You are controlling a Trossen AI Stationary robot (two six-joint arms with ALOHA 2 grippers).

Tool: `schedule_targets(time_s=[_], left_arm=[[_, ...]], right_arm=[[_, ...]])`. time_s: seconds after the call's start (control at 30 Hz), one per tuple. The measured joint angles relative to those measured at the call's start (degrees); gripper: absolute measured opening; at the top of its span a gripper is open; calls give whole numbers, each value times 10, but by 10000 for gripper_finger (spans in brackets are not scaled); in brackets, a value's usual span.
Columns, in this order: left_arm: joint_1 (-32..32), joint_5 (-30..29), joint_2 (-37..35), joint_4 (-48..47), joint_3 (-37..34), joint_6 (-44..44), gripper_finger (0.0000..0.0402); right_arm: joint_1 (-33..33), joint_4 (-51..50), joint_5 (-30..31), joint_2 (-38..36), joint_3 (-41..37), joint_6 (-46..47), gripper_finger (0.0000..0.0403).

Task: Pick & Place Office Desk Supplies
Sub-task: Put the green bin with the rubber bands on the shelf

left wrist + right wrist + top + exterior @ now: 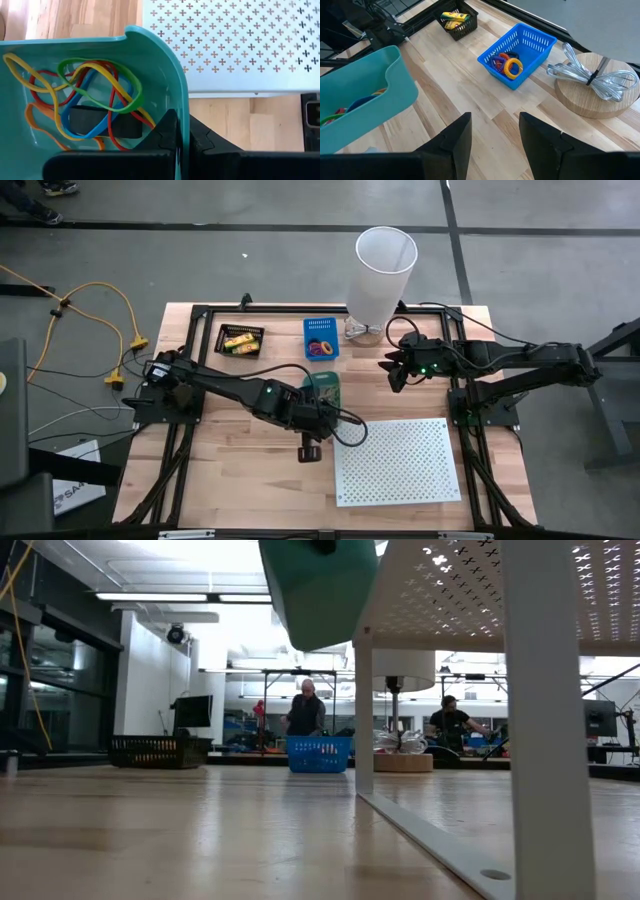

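Note:
A teal plastic container [95,65] holds loose rubber bands [90,95] in yellow, red, green, blue and orange. My left gripper [318,402] is shut on it above the middle of the table. In the low view the container [320,585] hangs well above the wood. My right gripper [495,132] stands open at the far right [393,370], above the table with nothing between its fingers. A blue basket [321,337] with coloured rings and a black basket [240,338] with yellow packs stand at the far edge. My left gripper pinches the container's side wall [181,107] at the rim. One finger [167,132] is inside and the other finger [202,142] is outside. The fingers slant down onto the rim. The container is lifted clear of the table.
A large white perforated board [395,460] stands on legs at the near right, close beside the held container. A tall white tapered lamp shade and a round wooden base with a coiled cable [597,85] are at the far edge. A small black block [308,452] sits near the board.

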Motion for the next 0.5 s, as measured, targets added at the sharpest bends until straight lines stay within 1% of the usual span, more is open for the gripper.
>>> schedule_targets(time_s=[0.2,0.37,0.5], left_arm=[[-11,3,0,0,0,51,0],[-20,3,0,0,0,62,0],[-35,3,0,0,0,103,0]], right_arm=[[0,0,0,0,0,0,152],[0,0,0,0,0,0,152],[0,0,0,0,0,0,152]])
